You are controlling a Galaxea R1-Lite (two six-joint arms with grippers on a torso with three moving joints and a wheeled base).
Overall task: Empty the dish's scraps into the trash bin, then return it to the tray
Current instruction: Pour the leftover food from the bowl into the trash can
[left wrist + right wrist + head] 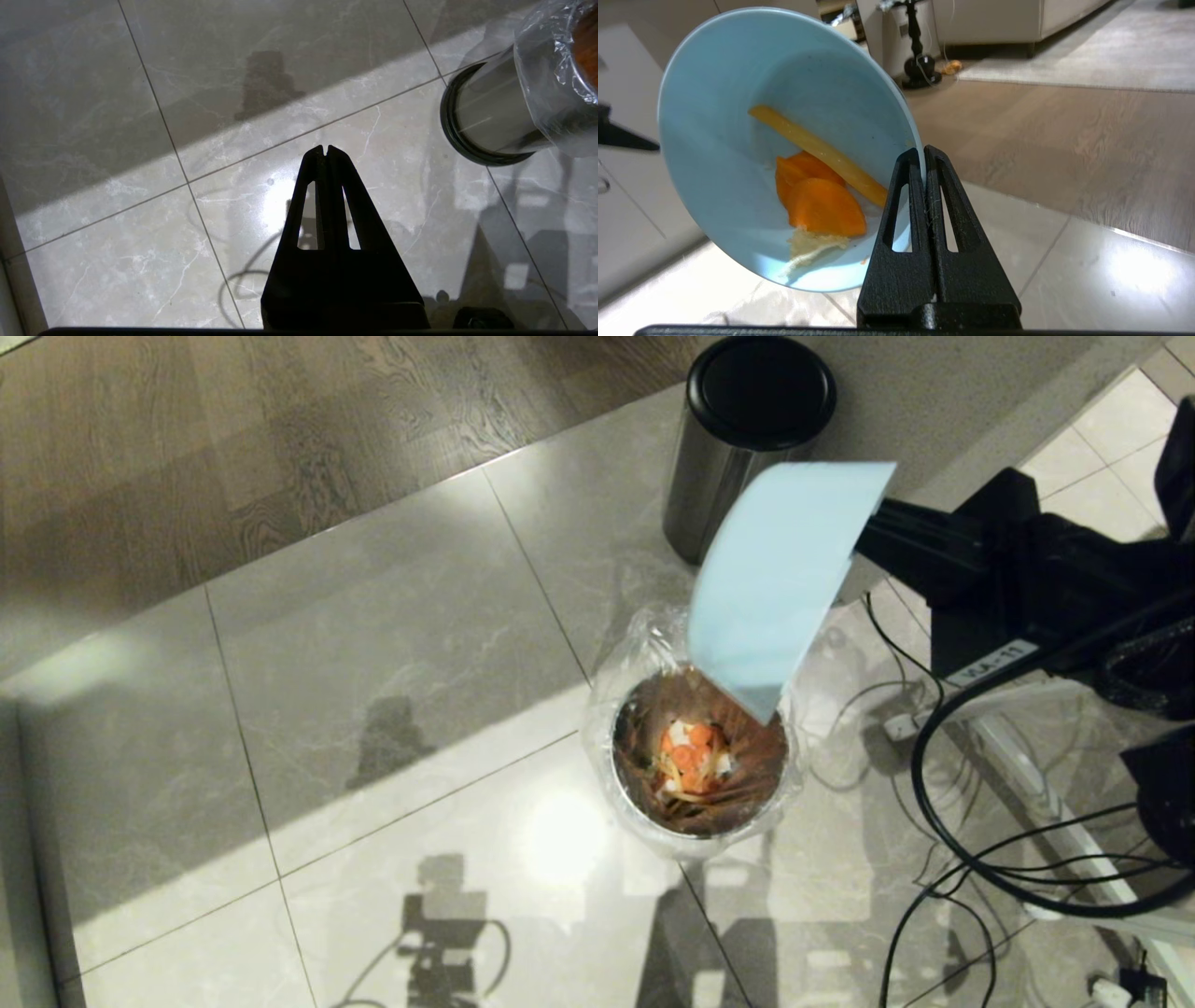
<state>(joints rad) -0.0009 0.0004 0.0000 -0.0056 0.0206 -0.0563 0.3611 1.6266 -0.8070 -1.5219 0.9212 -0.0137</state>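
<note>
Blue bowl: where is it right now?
Head view, right of centre: the blue bowl hangs tipped over the lined trash bin, in front of the steel bin, clamped by the right gripper.

trash bin [523, 107] cut off by the left wrist view's edge.

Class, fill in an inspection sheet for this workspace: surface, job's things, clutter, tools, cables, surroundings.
Surface: glossy marble floor tiles.
Job's things: pale blue dish tilted above lined trash bin; carrot scraps and a yellow strip remain in the dish; more scraps already in the bin. Tray: nothing seen.
Clutter: unlined steel bin beyond.
Tools: right tool shut on the dish rim; left tool shut, empty, above the floor.
Cables: black cables on the floor at the right.
Surroundings: wooden flooring.
</note>
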